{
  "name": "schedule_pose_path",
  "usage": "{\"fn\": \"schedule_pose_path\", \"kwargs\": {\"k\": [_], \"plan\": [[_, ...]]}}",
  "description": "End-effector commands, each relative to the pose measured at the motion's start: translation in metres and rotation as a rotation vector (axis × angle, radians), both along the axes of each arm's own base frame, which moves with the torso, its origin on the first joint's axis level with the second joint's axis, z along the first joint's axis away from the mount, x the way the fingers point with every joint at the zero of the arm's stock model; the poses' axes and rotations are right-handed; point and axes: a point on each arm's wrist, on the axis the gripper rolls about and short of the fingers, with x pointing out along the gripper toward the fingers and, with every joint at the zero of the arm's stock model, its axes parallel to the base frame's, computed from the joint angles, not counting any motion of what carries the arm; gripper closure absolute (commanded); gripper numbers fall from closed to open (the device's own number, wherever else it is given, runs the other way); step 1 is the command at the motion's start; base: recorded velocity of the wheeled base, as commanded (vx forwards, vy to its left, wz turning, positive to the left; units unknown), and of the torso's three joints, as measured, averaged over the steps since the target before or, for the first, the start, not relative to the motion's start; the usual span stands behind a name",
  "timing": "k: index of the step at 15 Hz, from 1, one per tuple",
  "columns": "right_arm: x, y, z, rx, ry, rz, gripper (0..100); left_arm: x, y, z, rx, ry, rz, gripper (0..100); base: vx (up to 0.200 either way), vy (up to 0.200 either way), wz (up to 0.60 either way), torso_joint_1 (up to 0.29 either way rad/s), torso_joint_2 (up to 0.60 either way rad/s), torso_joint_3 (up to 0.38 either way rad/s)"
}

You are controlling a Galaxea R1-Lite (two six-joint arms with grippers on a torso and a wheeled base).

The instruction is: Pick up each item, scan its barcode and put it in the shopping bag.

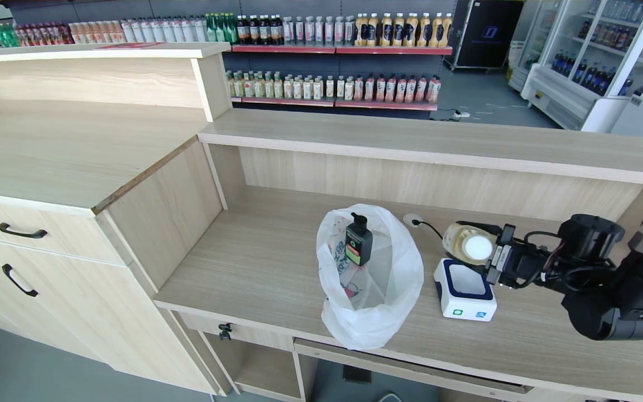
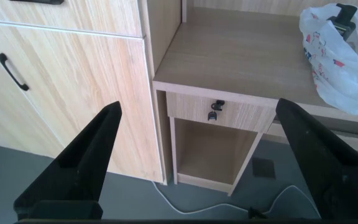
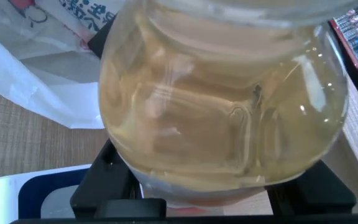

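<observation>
A thin white plastic shopping bag (image 1: 405, 279) stood open near the front edge of the light wood countertop (image 1: 254, 262), about midway along it. Upright inside it was a black pump bottle with a red and green label (image 1: 358, 241), its pump head reaching about level with the bag's far rim. Red and blue print showed on the bag's wall, and its bottom bulged just over the front edge.

Just beside the bag, toward the countertop's right end, sat a white box-shaped scanner with a dark blue top panel (image 1: 464, 289).

The right gripper (image 1: 493, 252) was clamped on a clear rounded plastic bottle of pale yellow liquid (image 1: 469, 245), one black finger pressed against each side. The bottle was tipped on its side above the scanner's far edge, with its white round end turned upward. Seen close from the wrist, its wall (image 3: 222, 106) was glossy and see-through, and the liquid was amber.

The left gripper (image 2: 199, 106) hung low in front of the counter, over the grey floor, its two black fingers spread wide apart with nothing between them.
</observation>
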Motion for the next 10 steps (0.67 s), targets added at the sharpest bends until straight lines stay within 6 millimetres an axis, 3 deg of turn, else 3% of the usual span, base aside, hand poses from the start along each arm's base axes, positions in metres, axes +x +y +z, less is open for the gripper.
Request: {"fn": "schedule_pose_path", "kwargs": {"k": [1,4,6,10], "plan": [[-0.047,-0.010,0.072,0.171,0.109,-0.112,100,0.000,0.000,0.000,0.000,-0.001,0.000,0,0.000,0.000,0.00,0.000,0.00,0.000],[-0.097,-0.033,0.112,0.534,0.339,-0.497,100,0.000,0.000,0.000,0.000,-0.001,0.000,0,0.000,0.000,0.00,0.000,0.00,0.000],[-0.113,-0.034,0.111,0.817,0.495,-0.767,100,0.000,0.000,0.000,0.000,-0.001,0.000,0,0.000,0.000,0.00,0.000,0.00,0.000],[-0.133,-0.030,0.095,0.785,0.507,-0.841,100,0.000,0.000,0.000,0.000,-0.001,0.000,0,0.000,0.000,0.00,0.000,0.00,0.000]]}}
